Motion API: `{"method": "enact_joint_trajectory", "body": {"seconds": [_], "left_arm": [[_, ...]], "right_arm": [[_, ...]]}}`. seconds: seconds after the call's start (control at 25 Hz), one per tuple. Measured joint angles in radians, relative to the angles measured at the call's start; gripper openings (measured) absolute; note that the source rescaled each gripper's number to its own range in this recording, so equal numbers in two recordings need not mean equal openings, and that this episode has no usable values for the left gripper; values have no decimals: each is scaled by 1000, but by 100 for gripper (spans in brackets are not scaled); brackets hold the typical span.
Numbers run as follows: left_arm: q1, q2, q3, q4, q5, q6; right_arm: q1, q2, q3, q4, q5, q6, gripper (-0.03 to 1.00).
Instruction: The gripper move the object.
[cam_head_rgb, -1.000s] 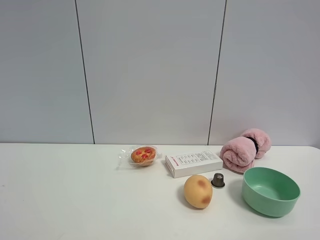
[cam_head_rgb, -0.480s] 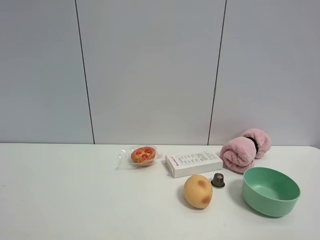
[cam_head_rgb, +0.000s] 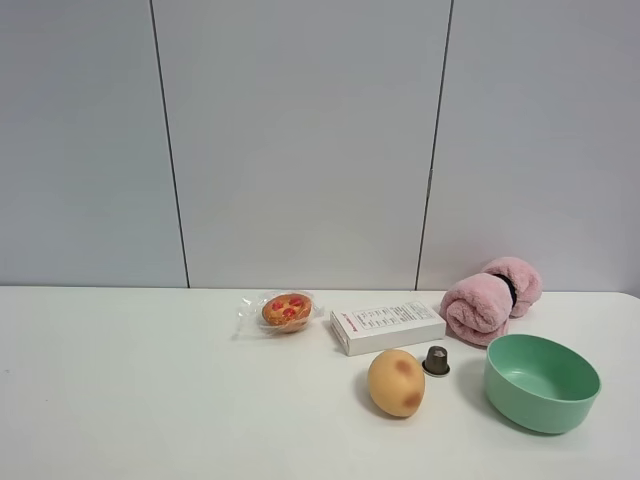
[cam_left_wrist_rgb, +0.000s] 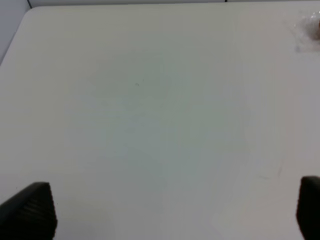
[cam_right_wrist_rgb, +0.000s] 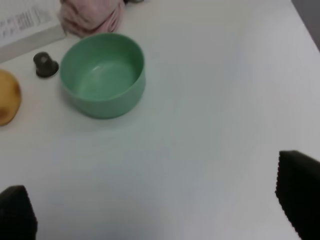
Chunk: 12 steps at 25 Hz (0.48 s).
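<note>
white tabletop is lying bare under both arms. capsule (cam_head_rgb: 436, 360) is standing upright between potato (cam_head_rgb: 396, 382) and bowl (cam_head_rgb: 541, 382), just beside the box (cam_head_rgb: 387, 327). right gripper (cam_right_wrist_rgb: 160, 200) is hanging wide open, empty, nearer the capsule; left gripper (cam_left_wrist_rgb: 175, 210) likewise open, well apart.

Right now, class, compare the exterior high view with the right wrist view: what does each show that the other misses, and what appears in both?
Only the exterior high view shows the wrapped pastry and the grey wall panels.

Only the right wrist view shows the right gripper, its two black fingertips set wide apart over bare table.

Both show the coffee capsule, green bowl, tan spotted ball, white box and pink towel.
</note>
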<state>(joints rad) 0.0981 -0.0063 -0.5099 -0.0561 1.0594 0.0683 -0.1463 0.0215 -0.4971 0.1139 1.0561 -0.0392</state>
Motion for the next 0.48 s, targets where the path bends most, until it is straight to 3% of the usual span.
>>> {"method": "enact_joint_trajectory", "body": {"seconds": [0.48], "left_arm": [[0, 0, 0, 0, 0, 0]], "right_arm": [[-44, -24, 0, 0, 0, 2, 100]]}}
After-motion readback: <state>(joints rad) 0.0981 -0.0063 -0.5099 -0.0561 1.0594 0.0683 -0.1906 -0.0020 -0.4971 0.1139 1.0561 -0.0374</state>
